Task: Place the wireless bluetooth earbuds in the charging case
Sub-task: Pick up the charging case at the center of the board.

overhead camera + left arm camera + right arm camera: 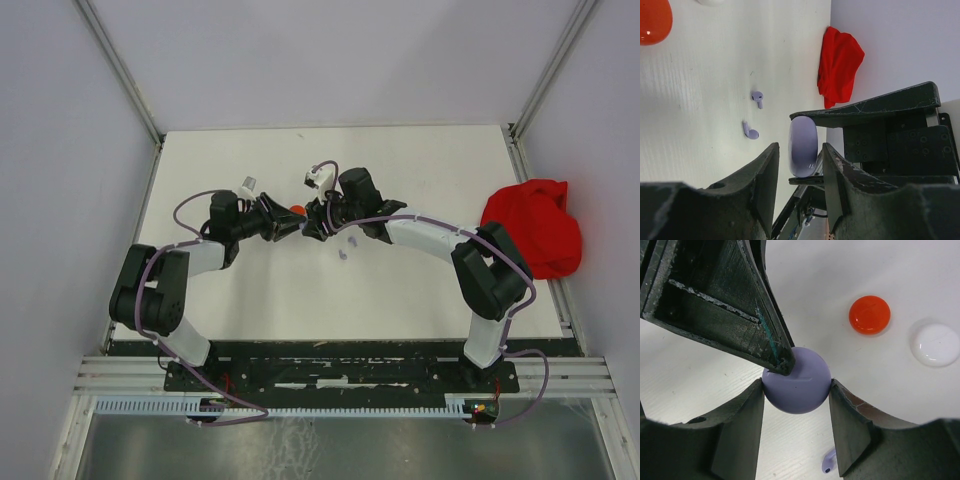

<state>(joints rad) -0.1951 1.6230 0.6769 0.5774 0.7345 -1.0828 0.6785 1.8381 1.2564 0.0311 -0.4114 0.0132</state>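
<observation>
Left arm: white link shells, black joint housings. Right arm: same build. Lilac cables loop outside the shells of both arms. Both are mounted on a black base plate, its paint chipped to white in places. Each wrist carries a small white fitting.

Left gripper: matte black wedge-shaped fingers, edges scuffed grey, a round hole in one finger body. One finger face bears a thin green streak.

Right gripper: black fingers with pale chipping along the inner edges. Its black housing shows recessed screws
</observation>
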